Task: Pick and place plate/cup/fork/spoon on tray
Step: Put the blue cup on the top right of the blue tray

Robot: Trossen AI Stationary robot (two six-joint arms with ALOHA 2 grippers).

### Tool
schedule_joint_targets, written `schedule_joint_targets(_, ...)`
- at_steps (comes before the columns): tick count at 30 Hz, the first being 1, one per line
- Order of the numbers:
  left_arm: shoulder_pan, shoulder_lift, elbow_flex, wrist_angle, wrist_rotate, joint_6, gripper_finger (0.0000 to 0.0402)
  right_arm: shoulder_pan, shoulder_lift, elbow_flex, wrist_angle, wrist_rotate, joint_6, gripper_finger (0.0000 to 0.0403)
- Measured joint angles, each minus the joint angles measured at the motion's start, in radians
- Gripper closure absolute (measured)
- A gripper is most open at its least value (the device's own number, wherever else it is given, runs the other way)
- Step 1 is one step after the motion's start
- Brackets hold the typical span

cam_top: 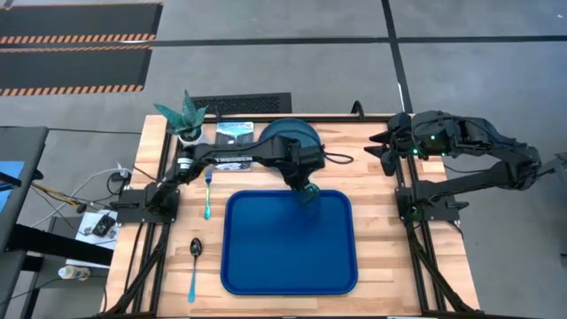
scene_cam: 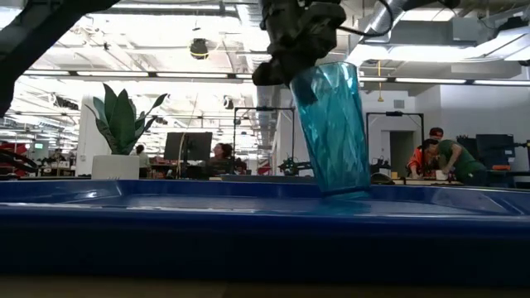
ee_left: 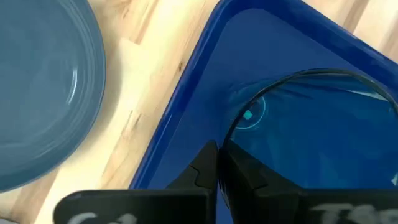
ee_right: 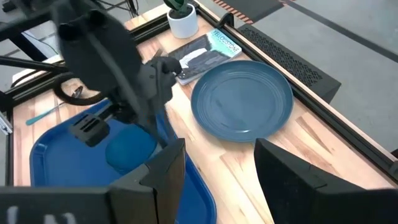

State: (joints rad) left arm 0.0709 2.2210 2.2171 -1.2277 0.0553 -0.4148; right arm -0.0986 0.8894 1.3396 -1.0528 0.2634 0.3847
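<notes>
The translucent teal cup (scene_cam: 333,132) is in my left gripper (cam_top: 304,182) over the far part of the blue tray (cam_top: 266,257). It is tilted, with its base at the tray floor; I cannot tell whether it touches. The dark-teal plate (cam_top: 288,135) lies flat on the table beyond the tray's far edge, partly under my left arm. The fork (cam_top: 208,195) and the spoon (cam_top: 194,266) lie on the table left of the tray. My right gripper (ee_right: 217,180) is open and empty at the far right (cam_top: 383,149). My left gripper holds the cup by its rim (ee_left: 225,138), one finger outside the wall (ee_left: 199,171) and the other inside the cup. The fingers come from above, pointing down. The cup hangs below them, its top leaning toward the left in the low view, its base (scene_cam: 346,192) at the tray floor.
A white pot with a teal plant (cam_top: 186,120) and a picture booklet (cam_top: 233,131) stand at the table's far left. Cables (cam_top: 93,190) lie off the table's left edge. People show in the room beyond (scene_cam: 443,157).
</notes>
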Motion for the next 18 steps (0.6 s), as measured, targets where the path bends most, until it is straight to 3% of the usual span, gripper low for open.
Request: schedule_joint_targets(18, -0.005, 0.000, 0.025, -0.026, -0.068, -0.016, 0.0401, 0.000, -0.001, 0.000, -0.024, 0.000, 0.000, 0.0189)
